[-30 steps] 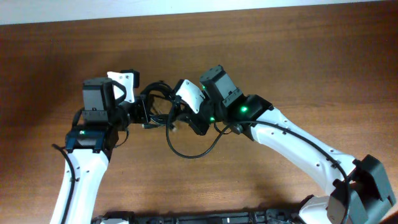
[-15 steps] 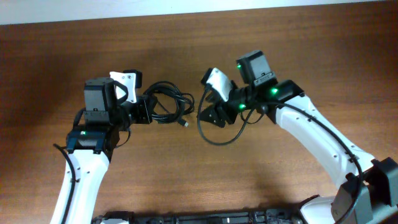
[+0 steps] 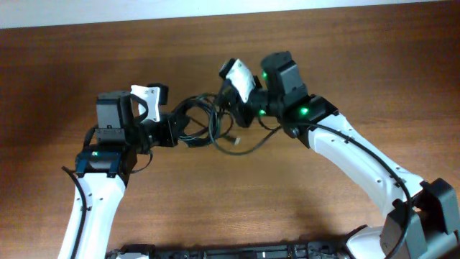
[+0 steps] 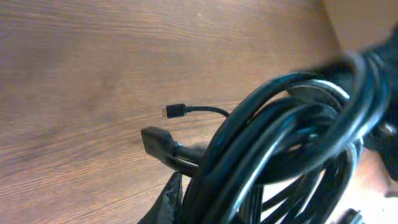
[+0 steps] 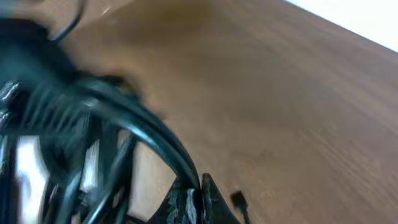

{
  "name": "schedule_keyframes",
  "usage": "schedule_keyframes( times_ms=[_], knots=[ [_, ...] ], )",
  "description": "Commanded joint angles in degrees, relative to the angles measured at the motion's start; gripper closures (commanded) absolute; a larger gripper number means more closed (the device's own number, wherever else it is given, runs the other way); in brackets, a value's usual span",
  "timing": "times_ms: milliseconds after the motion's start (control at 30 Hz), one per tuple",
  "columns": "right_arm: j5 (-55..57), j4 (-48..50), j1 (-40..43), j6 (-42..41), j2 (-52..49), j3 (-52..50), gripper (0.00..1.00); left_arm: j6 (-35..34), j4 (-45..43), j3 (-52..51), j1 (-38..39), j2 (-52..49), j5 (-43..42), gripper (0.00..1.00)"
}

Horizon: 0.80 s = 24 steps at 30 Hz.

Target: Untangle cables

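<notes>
Both arms hold the cables point(image 3: 203, 119), bunched over the surface point(image 3: 215, 208). The left gripper point(image 3: 171, 130) clamps the bunch as an anchor, while the right gripper point(image 3: 233, 111) pinches one loop point(image 3: 241, 150), likely to draw it free.

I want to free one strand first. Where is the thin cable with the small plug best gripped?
Probably just behind its small plug, where the thin cable juts clear of the coiled bundle. Come from the side opposite the loops; only that end is free.
</notes>
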State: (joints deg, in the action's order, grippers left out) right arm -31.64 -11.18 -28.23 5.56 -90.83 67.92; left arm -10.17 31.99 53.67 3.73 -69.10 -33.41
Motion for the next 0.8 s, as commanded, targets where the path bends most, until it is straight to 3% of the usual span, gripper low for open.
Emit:
schedule_keyframes(
  times_ms=[0, 100, 233, 267, 300, 333, 400, 500, 600, 667, 767],
  knots=[
    [29.55, 0.90, 0.76, -24.90, -0.74, 0.50, 0.96, 2.62, 0.04, 0.42, 0.26, 1.01, -8.02, 1.00],
    [37.07, -3.39, 5.84, -32.24, -1.62, 0.50, 0.94, 5.62, 0.04, 0.42, 0.24, 2.95, -7.98, 1.00],
    [36.96, -10.80, 15.41, -33.53, -1.62, 0.50, 0.92, 7.26, 0.04, 0.42, 0.24, 5.95, -6.38, 1.00],
    [36.85, -12.55, 16.87, -33.51, -1.62, 0.50, 0.86, 7.23, 0.04, 0.42, 0.24, 5.92, -5.07, 1.00],
    [36.85, -13.62, 17.68, -33.46, -1.60, 0.50, 0.63, 7.23, 0.02, 0.42, 0.24, 5.92, -2.47, 1.00],
    [36.28, -14.69, 18.53, -32.02, -1.46, 0.55, 0.53, 7.23, 0.02, 0.42, 0.24, 5.92, -0.04, 1.00],
    [17.33, -15.23, 18.86, -12.57, 0.76, 0.57, 0.46, 7.23, 0.04, 0.42, 0.24, 5.90, 3.43, 1.00],
    [-22.80, -21.51, 18.86, 20.52, 6.69, 0.57, 0.46, 7.23, 0.04, 0.42, 0.24, 5.90, 8.41, 1.00],
    [-37.83, -22.10, 18.73, 26.23, 7.30, 0.57, 0.25, 7.26, 0.24, 0.42, 0.26, 5.90, 8.39, 1.00],
    [-36.09, -21.79, 15.47, 27.28, 7.21, 0.57, 0.21, 7.23, 0.26, 0.42, 0.26, 5.86, 8.15, 1.00],
    [-15.41, -18.71, 5.11, 27.23, 7.10, 0.55, 0.21, 7.23, 0.26, 0.42, 0.26, 5.86, 5.01, 1.00]
  ],
)
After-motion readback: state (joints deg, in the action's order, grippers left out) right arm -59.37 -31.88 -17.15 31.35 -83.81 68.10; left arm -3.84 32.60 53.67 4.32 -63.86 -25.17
